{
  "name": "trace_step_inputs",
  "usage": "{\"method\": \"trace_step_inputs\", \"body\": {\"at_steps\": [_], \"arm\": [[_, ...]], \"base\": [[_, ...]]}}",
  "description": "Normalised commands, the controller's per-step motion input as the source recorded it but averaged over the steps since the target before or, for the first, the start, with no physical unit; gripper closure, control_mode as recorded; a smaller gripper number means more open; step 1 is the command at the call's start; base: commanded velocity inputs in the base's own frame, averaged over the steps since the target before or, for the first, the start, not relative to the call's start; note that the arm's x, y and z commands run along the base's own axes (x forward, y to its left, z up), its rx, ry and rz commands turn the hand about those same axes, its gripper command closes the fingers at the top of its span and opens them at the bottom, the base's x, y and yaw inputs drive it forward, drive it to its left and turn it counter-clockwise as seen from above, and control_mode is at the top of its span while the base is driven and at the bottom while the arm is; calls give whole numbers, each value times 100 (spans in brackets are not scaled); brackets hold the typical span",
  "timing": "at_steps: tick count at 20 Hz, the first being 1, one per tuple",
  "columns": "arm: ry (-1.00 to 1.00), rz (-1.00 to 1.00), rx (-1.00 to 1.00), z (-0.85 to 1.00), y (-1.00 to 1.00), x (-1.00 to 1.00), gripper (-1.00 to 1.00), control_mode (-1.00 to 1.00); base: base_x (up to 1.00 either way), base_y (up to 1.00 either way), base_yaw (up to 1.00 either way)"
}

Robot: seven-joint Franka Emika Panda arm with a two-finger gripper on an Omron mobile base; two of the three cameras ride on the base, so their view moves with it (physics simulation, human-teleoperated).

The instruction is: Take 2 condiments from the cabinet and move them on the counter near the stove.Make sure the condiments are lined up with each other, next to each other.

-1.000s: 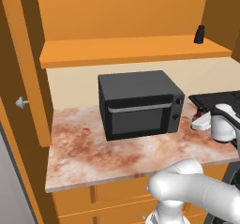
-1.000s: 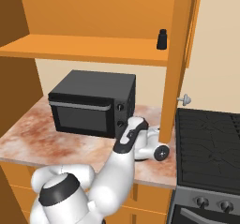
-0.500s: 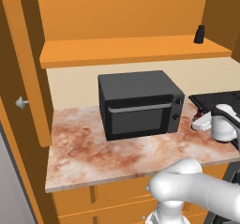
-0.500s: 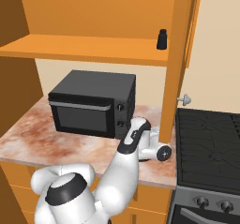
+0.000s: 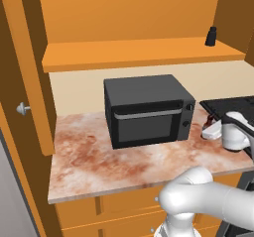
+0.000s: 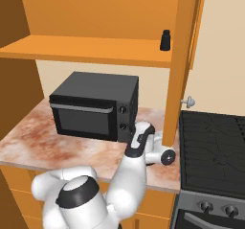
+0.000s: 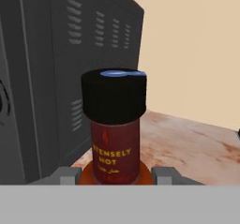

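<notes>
Orange-brown cabinet (image 5: 134, 23) open above marbled bench (image 5: 99, 161), black microwave (image 5: 146, 109) on bench, stove (image 6: 213, 144) at right, gripper (image 7: 115, 176) clamped on sauce bottle (image 7: 114, 129) standing on bench beside microwave, shaker (image 6: 165, 40) on cabinet shelf.

A black microwave (image 5: 149, 109) with a silver handle sits against a plain cream wall (image 5: 79, 89). Below the worktop are light orange drawer fronts (image 5: 124, 206). Lighting is even and soft.
</notes>
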Motion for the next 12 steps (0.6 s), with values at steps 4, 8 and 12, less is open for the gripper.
{"method": "trace_step_inputs", "body": {"at_steps": [4, 8, 12], "arm": [[5, 0, 0, -24, 0, 13, 100, -100], [3, 0, 0, -23, -3, 10, 100, -100], [1, 1, 0, -25, -7, 6, 100, -100]], "base": [[0, 0, 0], [0, 0, 0], [0, 0, 0]]}}
